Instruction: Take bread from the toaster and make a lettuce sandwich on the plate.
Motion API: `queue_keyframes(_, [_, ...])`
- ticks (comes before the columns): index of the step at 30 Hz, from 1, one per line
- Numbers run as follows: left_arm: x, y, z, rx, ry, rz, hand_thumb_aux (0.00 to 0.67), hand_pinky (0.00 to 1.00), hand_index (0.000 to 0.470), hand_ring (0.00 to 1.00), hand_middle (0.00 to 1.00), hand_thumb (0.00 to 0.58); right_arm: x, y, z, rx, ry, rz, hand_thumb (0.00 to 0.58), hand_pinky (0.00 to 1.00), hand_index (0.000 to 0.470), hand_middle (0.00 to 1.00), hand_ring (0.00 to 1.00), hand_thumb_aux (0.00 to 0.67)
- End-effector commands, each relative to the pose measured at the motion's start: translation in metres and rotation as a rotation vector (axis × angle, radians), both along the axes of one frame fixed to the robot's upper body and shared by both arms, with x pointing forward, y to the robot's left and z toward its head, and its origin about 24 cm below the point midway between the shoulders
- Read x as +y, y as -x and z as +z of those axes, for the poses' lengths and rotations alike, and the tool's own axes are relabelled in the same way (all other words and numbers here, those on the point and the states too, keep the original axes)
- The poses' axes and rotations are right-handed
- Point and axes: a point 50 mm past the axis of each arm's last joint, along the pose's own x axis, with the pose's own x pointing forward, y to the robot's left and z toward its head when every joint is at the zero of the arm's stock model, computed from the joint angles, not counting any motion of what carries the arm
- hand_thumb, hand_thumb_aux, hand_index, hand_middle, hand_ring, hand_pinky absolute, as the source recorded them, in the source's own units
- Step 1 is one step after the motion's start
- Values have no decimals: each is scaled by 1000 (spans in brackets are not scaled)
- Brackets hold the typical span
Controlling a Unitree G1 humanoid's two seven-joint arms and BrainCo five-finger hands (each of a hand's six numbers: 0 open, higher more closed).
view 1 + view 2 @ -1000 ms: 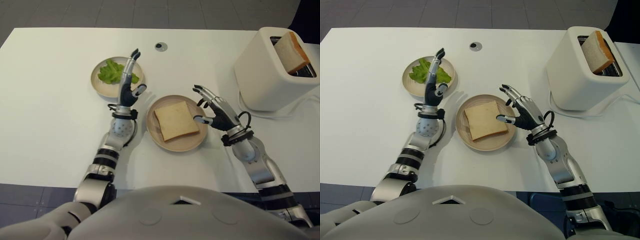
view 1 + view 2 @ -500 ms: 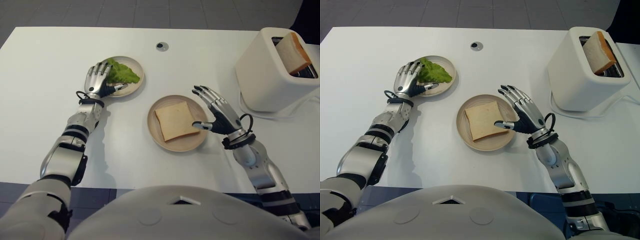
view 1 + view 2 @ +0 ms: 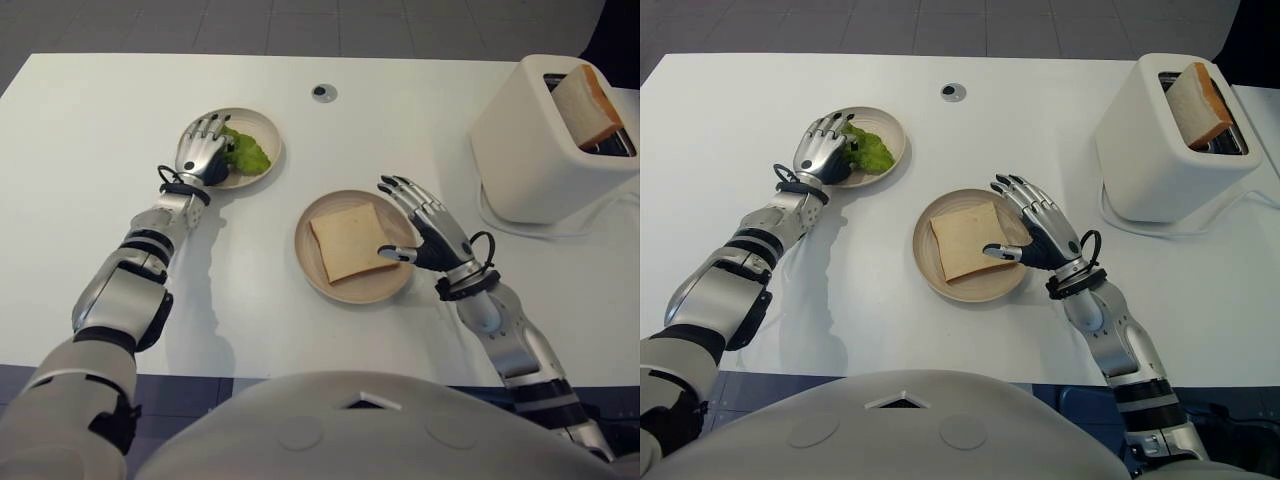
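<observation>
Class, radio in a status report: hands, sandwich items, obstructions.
Left hand on green lettuce leaf, grasp unclear. Right hand open beside round tan plate. One square bread slice plated. Nothing obstructing.

The left hand [image 3: 203, 152], arm stretched forward, curls its fingers onto the lettuce [image 3: 250, 156]; the right hand [image 3: 432, 235] hovers, fingers spread.

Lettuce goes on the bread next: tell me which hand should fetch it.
Left. The left hand grips the lettuce in its dish; the right hand hovers open beside the plate of bread.

White table [image 3: 100, 150] with toaster [image 3: 530, 150], plate [image 3: 352, 292], smaller dish [image 3: 270, 138], dark round fitting [image 3: 322, 93]
</observation>
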Motion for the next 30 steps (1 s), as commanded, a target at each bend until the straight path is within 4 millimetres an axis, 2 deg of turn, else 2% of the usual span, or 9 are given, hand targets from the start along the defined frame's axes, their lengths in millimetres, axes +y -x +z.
queue_keyframes(1, [-54,27,17,-89,282,-294,670,0,470,0,0,580,-9,-6,14,-99,-39,-69,0,0,0,0,0,0])
queue_keyframes(5, [-100,63,4,17,375,-462,670,0,470,0,0,580,-22,-12,33,-195,-75,-134,0,0,0,0,0,0])
queue_keyframes(11, [-135,102,-20,187,424,-583,670,0,470,0,0,580,-47,-13,53,-278,-55,-216,0,0,0,0,0,0])
queue_keyframes(15, [-139,115,-33,253,398,-599,670,0,470,0,0,580,-56,-14,61,-304,-39,-238,0,0,0,0,0,0])
queue_keyframes(23, [-138,120,-29,276,372,-632,670,0,470,0,0,580,-66,-18,72,-353,15,-257,0,0,0,0,0,0])
queue_keyframes(24, [-138,121,-29,281,361,-637,168,0,118,0,0,255,-76,-18,81,-392,31,-301,0,0,0,0,0,0])
queue_keyframes(25, [-137,121,-29,286,351,-642,0,0,0,0,0,0,-88,-18,90,-431,48,-359,0,0,0,0,0,0])
queue_keyframes(28, [-138,124,-24,283,321,-667,0,0,0,0,0,0,-137,-23,115,-481,204,-576,0,0,0,0,0,0])
queue_keyframes(30, [-136,122,-19,259,306,-663,0,0,0,0,0,0,-171,-27,117,-413,296,-708,0,0,0,0,0,0])
